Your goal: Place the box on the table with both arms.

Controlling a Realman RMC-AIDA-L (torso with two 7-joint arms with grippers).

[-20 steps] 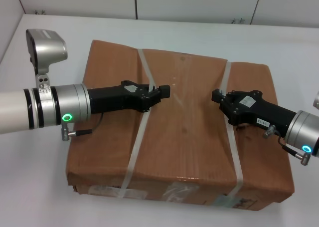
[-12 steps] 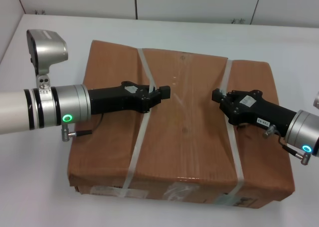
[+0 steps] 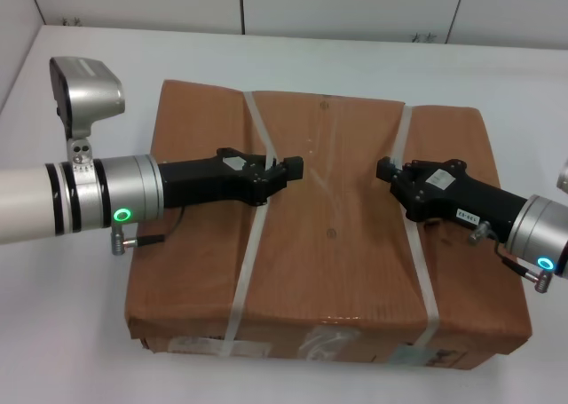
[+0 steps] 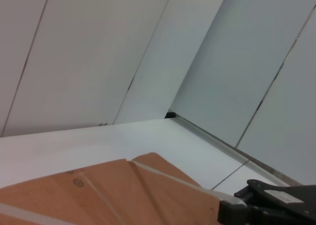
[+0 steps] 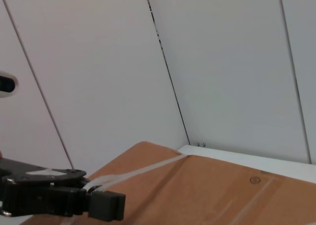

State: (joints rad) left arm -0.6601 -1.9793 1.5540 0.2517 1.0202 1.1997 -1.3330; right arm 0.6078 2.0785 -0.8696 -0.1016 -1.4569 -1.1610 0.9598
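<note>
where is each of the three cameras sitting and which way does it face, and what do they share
Head view: sits on the robot's head, looking forward and down at the box on the table; both arms show, left gripper and right gripper over the box top.
Left wrist view: sits on the left arm, looking across the box's top toward wall panels; the right gripper shows, farther off.
Right wrist view: sits on the right arm, looking across the box at the wall; the left gripper shows.
Shared: all three show the box and its straps.

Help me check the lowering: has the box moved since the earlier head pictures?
Yes. In the head view the box has turned slightly, its left side down the picture and its right side up: its near edge lies more level against the white table than before.
</note>
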